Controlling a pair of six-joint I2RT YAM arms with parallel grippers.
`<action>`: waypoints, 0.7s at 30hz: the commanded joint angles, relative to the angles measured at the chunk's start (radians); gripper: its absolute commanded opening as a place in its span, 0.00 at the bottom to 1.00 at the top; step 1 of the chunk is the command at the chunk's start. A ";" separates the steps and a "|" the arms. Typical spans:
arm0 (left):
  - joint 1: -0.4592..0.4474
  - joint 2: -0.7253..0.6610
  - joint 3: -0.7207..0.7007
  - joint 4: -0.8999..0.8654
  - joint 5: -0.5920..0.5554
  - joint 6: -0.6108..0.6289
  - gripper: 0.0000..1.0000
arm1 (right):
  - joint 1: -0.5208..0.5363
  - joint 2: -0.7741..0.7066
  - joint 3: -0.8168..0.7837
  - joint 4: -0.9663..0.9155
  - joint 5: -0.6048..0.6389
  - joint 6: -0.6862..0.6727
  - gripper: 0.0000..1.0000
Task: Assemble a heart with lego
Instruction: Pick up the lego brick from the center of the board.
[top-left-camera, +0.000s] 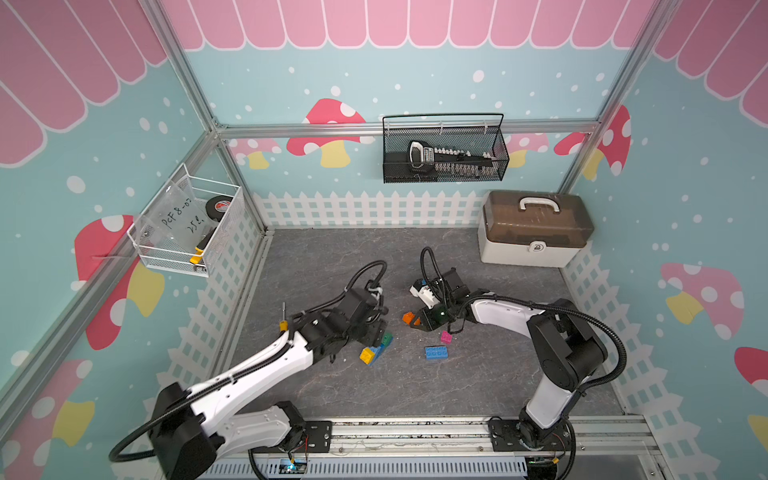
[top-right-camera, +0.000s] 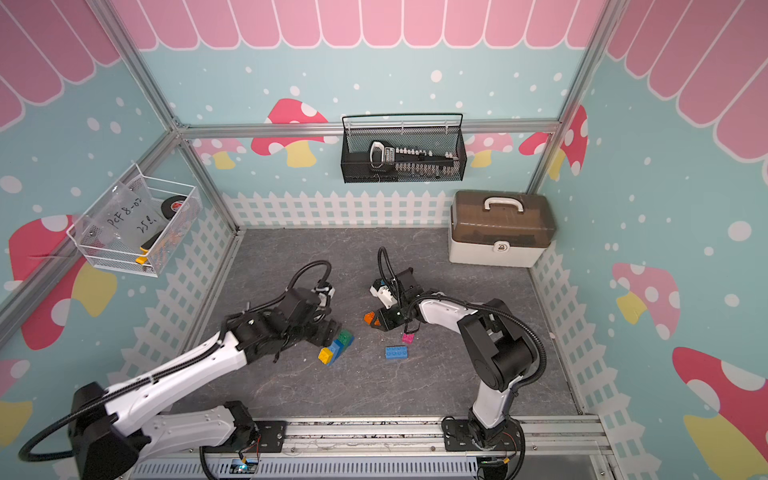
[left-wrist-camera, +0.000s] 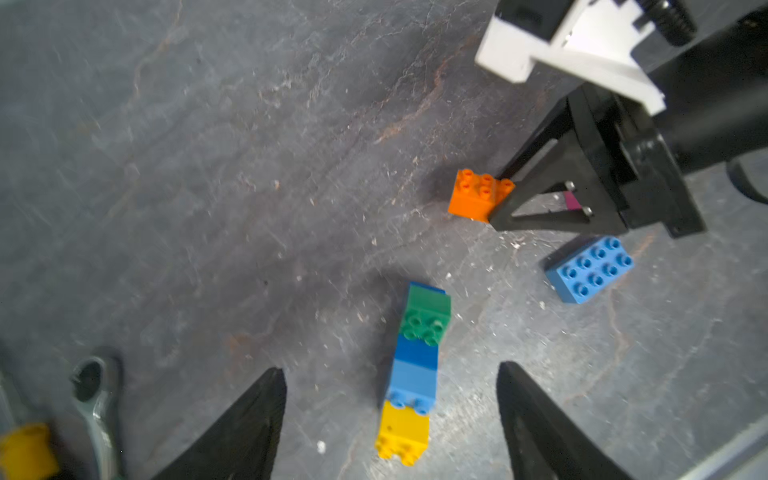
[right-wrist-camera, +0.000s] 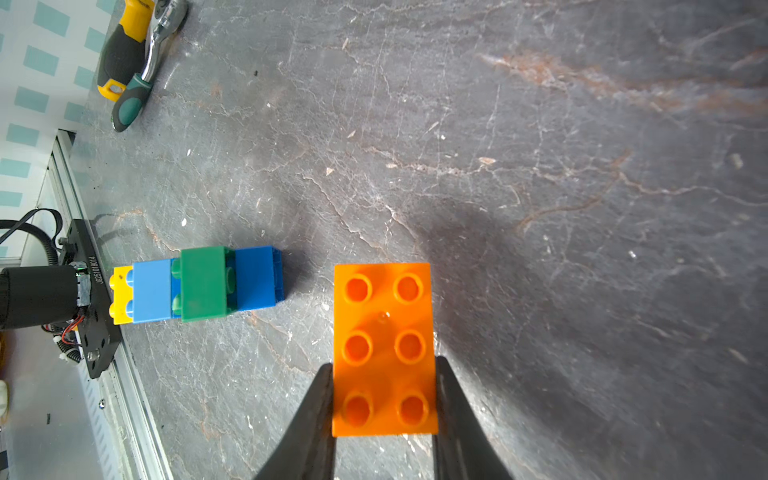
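A partly built heart (top-left-camera: 376, 349) (left-wrist-camera: 415, 374) lies on its side on the grey mat: yellow, light blue, dark blue and green lego joined in a row. My left gripper (left-wrist-camera: 390, 369) is open and well above it; the yellow end lies below the fingers, touching neither. My right gripper (right-wrist-camera: 384, 363) (top-left-camera: 417, 320) is shut on an orange brick (right-wrist-camera: 384, 349) (top-left-camera: 410, 318), a short way right of the green end (right-wrist-camera: 203, 284). A loose light blue brick (top-left-camera: 436, 353) (left-wrist-camera: 590, 270) and a pink brick (top-left-camera: 446, 336) lie near the right gripper.
A ratchet and yellow-handled screwdriver (right-wrist-camera: 129, 62) (top-left-camera: 284, 320) lie by the left arm. A brown-lidded toolbox (top-left-camera: 534, 228) stands at the back right. A black wire basket (top-left-camera: 444, 153) and a white one (top-left-camera: 187, 224) hang on the walls.
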 joint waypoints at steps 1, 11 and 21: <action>-0.041 -0.103 -0.224 0.276 -0.020 -0.147 0.85 | 0.004 -0.022 0.011 -0.008 -0.012 -0.018 0.26; -0.100 -0.116 -0.500 0.629 -0.108 -0.154 0.96 | 0.004 -0.064 0.034 -0.085 0.022 -0.051 0.27; -0.137 0.011 -0.621 0.874 -0.117 -0.164 0.87 | -0.016 -0.113 0.039 -0.127 0.010 -0.066 0.27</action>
